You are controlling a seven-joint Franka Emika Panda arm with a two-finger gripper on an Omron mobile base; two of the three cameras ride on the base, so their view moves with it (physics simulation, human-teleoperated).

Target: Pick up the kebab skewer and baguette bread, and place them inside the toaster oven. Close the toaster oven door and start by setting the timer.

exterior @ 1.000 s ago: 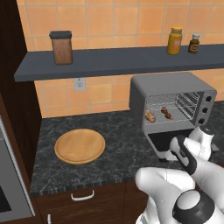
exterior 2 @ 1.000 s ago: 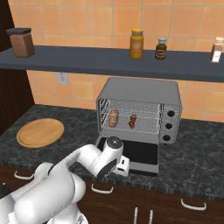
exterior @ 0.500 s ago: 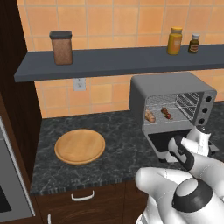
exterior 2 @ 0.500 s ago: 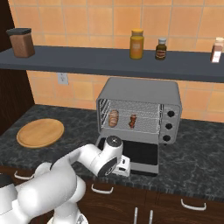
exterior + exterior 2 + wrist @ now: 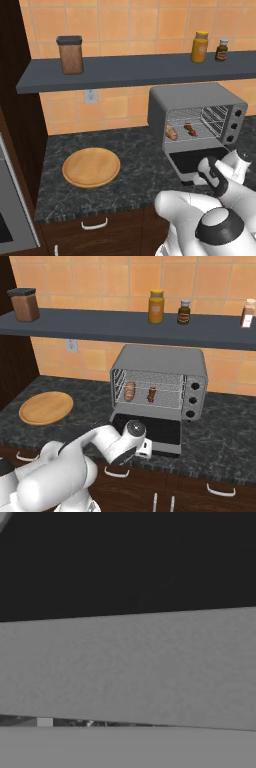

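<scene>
The toaster oven door [image 5: 152,432] lies folded down flat on the table [image 5: 220,438] in front of the toaster oven [image 5: 160,381], its long axis running side to side along the oven's front. Inside the oven, on the wire rack [image 5: 150,398], the baguette bread [image 5: 130,391] stands to the left and the kebab skewer [image 5: 152,394] just beside it to the right, so the loading looks done and closing the door looks like the step in hand. The gripper [image 5: 142,448] hangs at the door's near free edge, towards its left half, low against the table front. The door lies beyond it, towards the oven. Whether the fingers are spread or pressed together, I cannot tell. The hand view shows a dark panel above a grey band, probably the door seen close.
</scene>
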